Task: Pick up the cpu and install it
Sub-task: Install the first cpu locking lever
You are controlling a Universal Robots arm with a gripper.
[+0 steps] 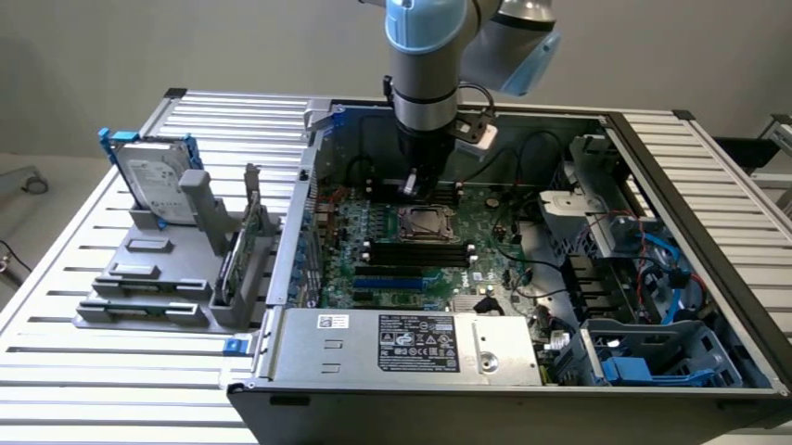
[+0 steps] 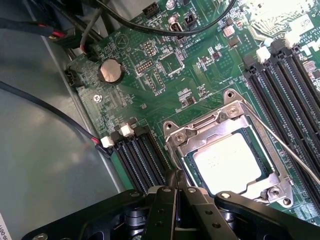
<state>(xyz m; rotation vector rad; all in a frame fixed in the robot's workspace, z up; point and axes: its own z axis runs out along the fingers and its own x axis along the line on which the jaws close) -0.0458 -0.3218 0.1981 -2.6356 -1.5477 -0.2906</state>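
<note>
Hovering low over the green motherboard [image 2: 165, 85] inside the open computer case [image 2: 40, 170], the hand [image 2: 175, 182] keeps its fingers pressed together on nothing, just beside the metal-framed socket [image 2: 200, 132], where the cpu [image 2: 230, 162] lies flat with its pale silvery plate up.

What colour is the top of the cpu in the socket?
Pale silver cpu; the wrist view shows it best.

Soft even light (glare on cpu [image 2: 227, 162])
</note>
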